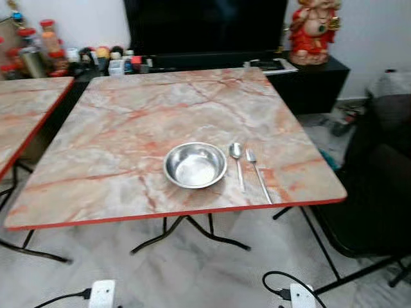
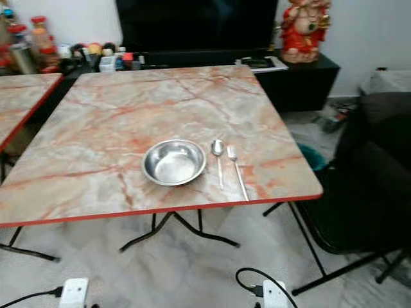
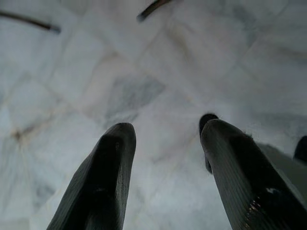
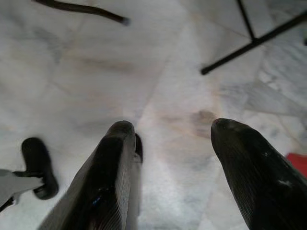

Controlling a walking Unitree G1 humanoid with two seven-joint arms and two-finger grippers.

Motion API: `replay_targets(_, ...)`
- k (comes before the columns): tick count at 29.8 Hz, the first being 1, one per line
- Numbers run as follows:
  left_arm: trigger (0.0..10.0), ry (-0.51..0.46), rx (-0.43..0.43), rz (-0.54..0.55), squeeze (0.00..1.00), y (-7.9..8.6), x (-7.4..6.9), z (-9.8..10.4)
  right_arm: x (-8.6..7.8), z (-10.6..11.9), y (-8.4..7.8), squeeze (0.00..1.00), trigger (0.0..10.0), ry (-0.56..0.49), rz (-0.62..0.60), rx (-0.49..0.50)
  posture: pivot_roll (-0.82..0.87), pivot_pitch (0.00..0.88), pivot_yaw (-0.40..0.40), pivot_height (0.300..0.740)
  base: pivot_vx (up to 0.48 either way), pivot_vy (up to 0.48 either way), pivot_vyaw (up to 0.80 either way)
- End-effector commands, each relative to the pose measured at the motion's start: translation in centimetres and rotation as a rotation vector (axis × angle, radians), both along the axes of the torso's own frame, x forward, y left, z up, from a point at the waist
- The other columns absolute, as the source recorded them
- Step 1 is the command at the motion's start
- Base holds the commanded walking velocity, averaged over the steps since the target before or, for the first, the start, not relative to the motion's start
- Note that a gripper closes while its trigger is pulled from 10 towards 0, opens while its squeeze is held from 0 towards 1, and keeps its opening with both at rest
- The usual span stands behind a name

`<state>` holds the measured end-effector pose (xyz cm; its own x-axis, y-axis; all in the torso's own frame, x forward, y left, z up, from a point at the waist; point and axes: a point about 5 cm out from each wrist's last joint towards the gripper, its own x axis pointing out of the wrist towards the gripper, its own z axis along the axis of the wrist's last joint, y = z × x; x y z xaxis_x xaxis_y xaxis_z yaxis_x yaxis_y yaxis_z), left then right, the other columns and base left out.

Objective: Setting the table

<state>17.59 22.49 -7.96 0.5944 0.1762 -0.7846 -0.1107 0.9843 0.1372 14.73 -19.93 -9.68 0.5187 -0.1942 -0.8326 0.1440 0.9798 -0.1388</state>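
**Bowl, spoon and fork laid out near the front edge of the bench**

Around the marble-patterned bench (image 1: pixel 128 128) with its red rim stand several other things: a second bench of the same pattern (image 1: pixel 26 109) off to the left, a dark television (image 1: pixel 205 25) on a low black cabinet (image 1: pixel 308 83) behind, a row of jars and small bottles (image 1: pixel 45 51) at the back left, and a red and gold figurine (image 1: pixel 313 29) at the back right. A dark chair (image 1: pixel 379 173) sits just beside the bench's right side. Black folding legs (image 1: pixel 186 234) show beneath, on a pale marble floor (image 1: pixel 192 276).

Nothing lies between the robot and the setting. A round steel bowl (image 1: pixel 194 165), shiny and empty, sits upright toward the front of the bench, right of centre. Just beside it on the right lies a spoon (image 1: pixel 237 160), and next to that a fork (image 1: pixel 257 173), side by side, heads pointing away, apart from the bowl.

The left gripper (image 3: pixel 163 139) and right gripper (image 4: pixel 172 139) hang low over the floor, jaws of both released and holding nothing.
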Motion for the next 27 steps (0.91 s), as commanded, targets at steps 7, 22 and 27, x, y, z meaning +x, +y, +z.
replay_targets(7, 10.0, 0.089, -0.017, -0.091, 0.00, -2.1, 0.1, -0.6, 1.2, 0.5, -0.1, 0.00, 10.0, -0.025, -0.005, 0.004, -0.04, 0.000, 0.018, 0.740, 0.000, 0.000, 0.00)
replay_targets(22, 10.0, 0.108, -0.006, -0.032, 0.00, -1.8, -0.5, -0.8, 1.6, 0.6, -0.2, 0.00, 10.0, -0.042, -0.023, 0.018, -0.03, 0.000, 0.014, 0.740, 0.000, 0.370, 0.22)
replay_targets(27, 10.0, 0.106, -0.006, -0.028, 0.00, -1.8, -0.4, -0.8, 1.5, 0.5, 0.1, 0.00, 10.0, -0.036, -0.020, 0.022, -0.02, 0.000, 0.017, 0.740, 0.000, 0.480, 0.00)
